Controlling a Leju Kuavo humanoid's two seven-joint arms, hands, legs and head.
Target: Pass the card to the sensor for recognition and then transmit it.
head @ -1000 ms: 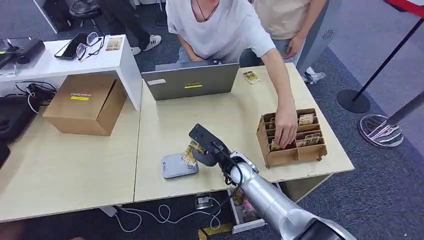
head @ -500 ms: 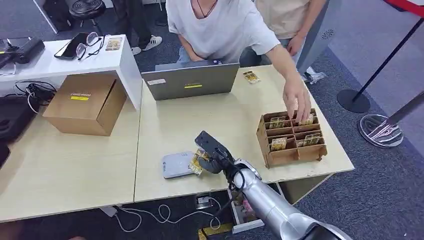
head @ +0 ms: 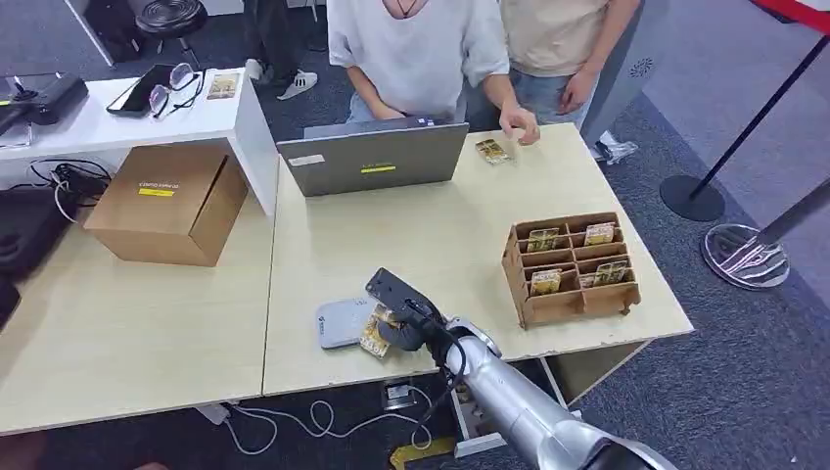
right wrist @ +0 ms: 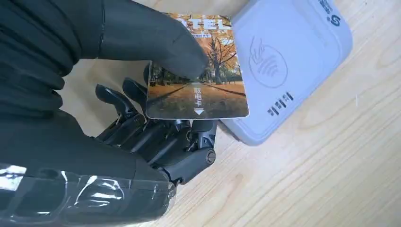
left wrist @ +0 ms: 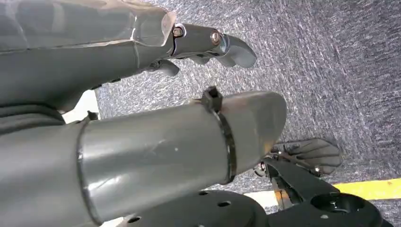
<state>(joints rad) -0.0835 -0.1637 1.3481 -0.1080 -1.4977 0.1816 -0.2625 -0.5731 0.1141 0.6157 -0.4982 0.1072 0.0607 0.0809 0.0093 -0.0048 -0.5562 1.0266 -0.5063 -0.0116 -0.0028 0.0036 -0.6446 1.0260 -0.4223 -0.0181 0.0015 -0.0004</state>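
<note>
card (right wrist: 198, 85) top edge under right hand (right wrist: 142, 118) thumb, sensor (right wrist: 293, 61) corner cut off

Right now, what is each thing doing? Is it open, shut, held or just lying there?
right hand: pinches the card.
card: held over the reader's edge.
card reader: lying flat on the table.
left hand: holds nothing, above the carpet.
laptop: open, lid up.
wooden rack: cards standing in its slots.
cardboard box: closed.
loose card: lying by a person's hand.
</note>
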